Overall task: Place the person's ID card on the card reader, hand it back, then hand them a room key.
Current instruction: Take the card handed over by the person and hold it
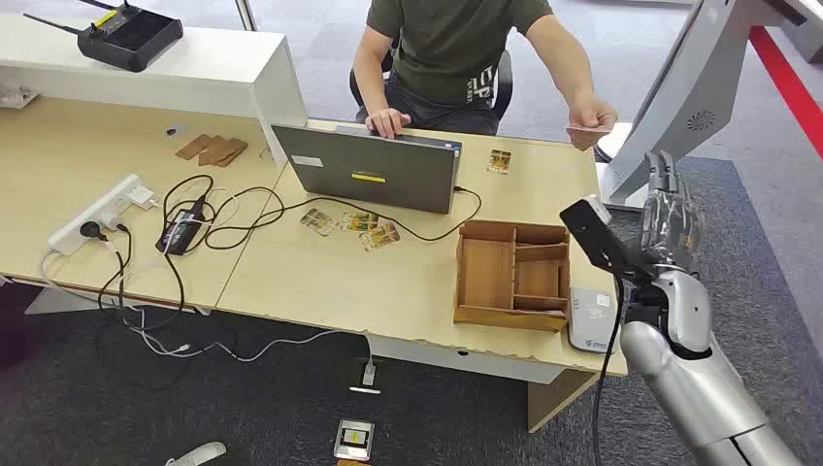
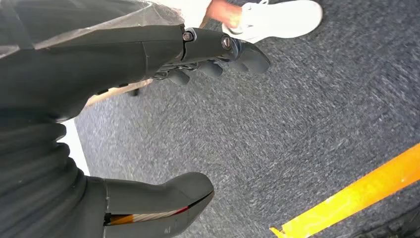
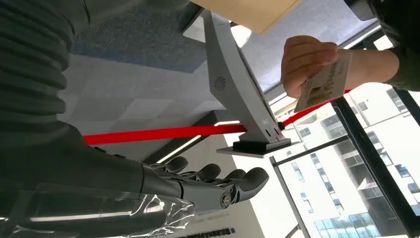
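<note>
Nearest the robot, the right hand is raised beside the desk's right end, fingers straight and apart with nothing in them; the right wrist view shows the same extended fingers empty. The left hand hangs over grey carpet, thumb and fingers apart and holding nothing. Just below the right hand, at the near corner of the desk, lies the grey card reader, beside a wooden tray. Farther off, the person's hand holds out the ID card above the desk's far right corner, well apart from the robot's fingers; in the wrist view the card is pinched at one end, with its other end free. It looks thin, flat, stiff and very light, probably smooth plastic and so likely slippery. The sensible hold is a pinch across both faces at the free end, firm enough against sliding, keeping it flat for the reader. A laptop sits farther left.
</note>
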Robot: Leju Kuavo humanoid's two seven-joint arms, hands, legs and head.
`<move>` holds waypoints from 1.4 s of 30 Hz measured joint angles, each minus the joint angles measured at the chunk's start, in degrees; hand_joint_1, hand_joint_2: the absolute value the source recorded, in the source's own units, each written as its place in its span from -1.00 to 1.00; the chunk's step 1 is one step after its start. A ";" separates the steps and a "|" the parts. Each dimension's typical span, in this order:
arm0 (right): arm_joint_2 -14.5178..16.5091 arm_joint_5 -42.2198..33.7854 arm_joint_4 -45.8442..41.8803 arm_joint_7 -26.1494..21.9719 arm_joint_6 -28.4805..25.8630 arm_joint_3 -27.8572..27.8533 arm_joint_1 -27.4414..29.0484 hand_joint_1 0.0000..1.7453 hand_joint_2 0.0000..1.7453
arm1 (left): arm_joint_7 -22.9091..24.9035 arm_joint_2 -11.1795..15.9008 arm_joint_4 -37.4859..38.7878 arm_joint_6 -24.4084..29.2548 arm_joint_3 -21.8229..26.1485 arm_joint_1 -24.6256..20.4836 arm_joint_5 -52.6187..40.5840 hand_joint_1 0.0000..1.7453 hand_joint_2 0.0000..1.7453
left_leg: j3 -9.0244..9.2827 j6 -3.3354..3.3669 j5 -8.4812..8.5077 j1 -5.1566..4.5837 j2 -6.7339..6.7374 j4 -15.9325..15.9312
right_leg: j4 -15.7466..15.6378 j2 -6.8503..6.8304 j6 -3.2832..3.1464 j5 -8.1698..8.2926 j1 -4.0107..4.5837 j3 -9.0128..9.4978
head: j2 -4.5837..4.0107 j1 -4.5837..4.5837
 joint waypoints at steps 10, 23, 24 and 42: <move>3.06 7.52 9.97 2.11 0.72 4.83 -4.14 -1.00 1.00 | -0.22 -3.32 1.67 -2.61 1.49 -0.78 -3.47 -1.00 1.00 | -0.08 0.00 0.00 -0.02 0.01 0.00 | -0.02 0.00 0.00 0.00 -0.01 -0.07 | 0.00 0.00; 5.87 14.81 17.69 5.19 -3.57 7.78 -7.78 1.00 1.00 | -0.20 -6.35 5.16 -4.23 3.86 -1.17 -5.00 -1.00 1.00 | -0.07 0.00 0.00 0.00 0.02 0.01 | -0.01 0.00 0.00 0.00 -0.01 -0.11 | 0.00 0.00; 5.98 14.98 17.89 5.20 -3.54 7.85 -7.85 1.00 1.00 | -0.18 -6.49 5.32 -4.26 4.00 -1.23 -5.10 -1.00 1.00 | -0.07 0.00 0.00 0.00 0.02 0.01 | -0.01 0.00 0.00 0.00 -0.01 -0.10 | 0.00 0.00; 8.46 1.05 20.31 -4.62 -7.20 6.24 -6.15 1.00 1.00 | -0.31 -8.14 7.40 -3.91 6.41 -1.89 -6.74 -1.00 1.00 | -0.07 0.00 -0.01 0.00 0.02 0.01 | -0.01 0.01 0.00 0.00 0.00 -0.11 | 0.00 0.00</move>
